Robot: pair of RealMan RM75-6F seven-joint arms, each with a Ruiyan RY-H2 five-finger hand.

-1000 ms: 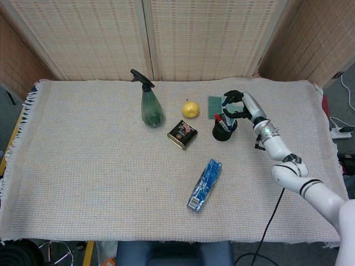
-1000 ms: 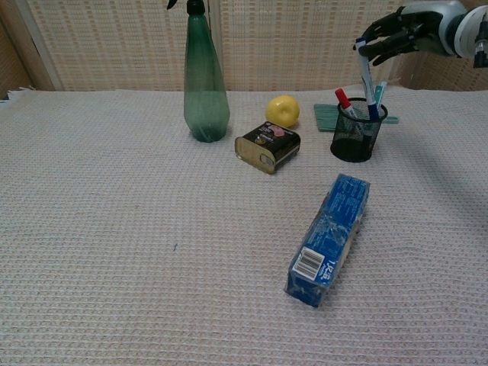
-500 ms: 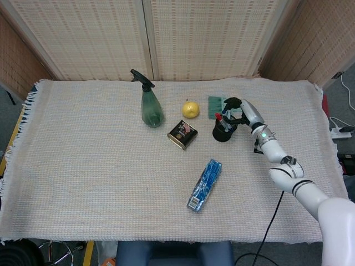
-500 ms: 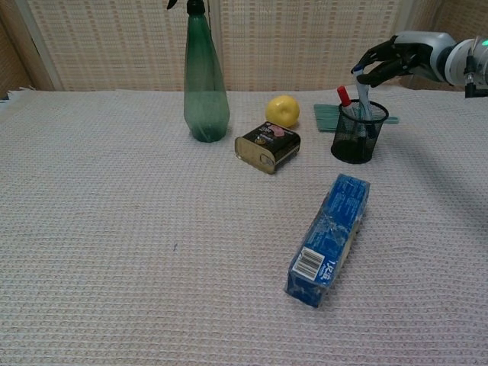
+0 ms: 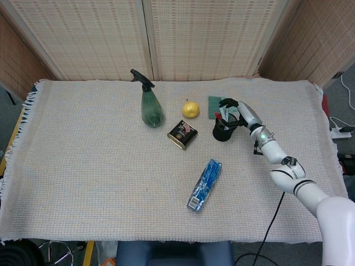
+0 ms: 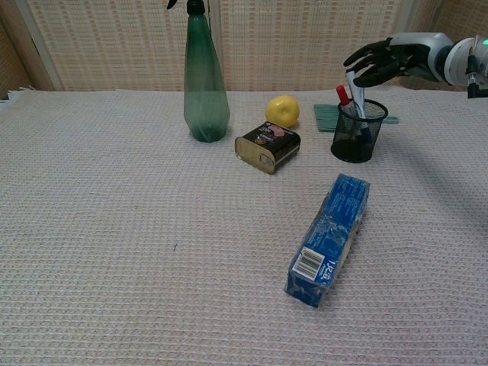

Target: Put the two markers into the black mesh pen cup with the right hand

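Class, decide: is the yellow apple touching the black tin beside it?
Apart. In the head view a strip of cloth shows between the apple and the tin; the chest view overlaps them.

I am holding my right robot hand [image 6: 381, 59] above the black mesh pen cup [image 6: 358, 131], its fingers [image 6: 358, 57] touching the top of a white marker [image 6: 355, 95] standing beside a red-capped marker [image 6: 343, 94].
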